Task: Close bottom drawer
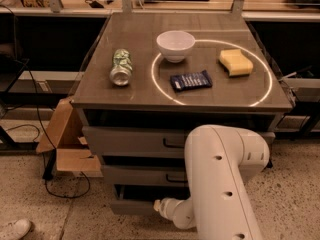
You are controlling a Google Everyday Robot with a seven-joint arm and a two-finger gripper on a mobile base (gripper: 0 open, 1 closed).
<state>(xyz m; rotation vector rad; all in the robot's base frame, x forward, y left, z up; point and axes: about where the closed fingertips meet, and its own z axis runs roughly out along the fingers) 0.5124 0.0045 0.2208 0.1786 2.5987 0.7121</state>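
At the front of the bottom drawer (pixel 131 207), which stands partly open, lowest of 3, sits the gripper (pixel 159 205); spread or closed, I cannot tell. An off-centre push could skew and jam it.

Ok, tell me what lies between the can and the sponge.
Camera view: the white bowl and blue packet. The gripper sits low, at the bottom drawer.

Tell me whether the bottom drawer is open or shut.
Partly open: the bottom drawer juts forward of the middle drawer, dark gap showing inside. The gripper sits at its front.
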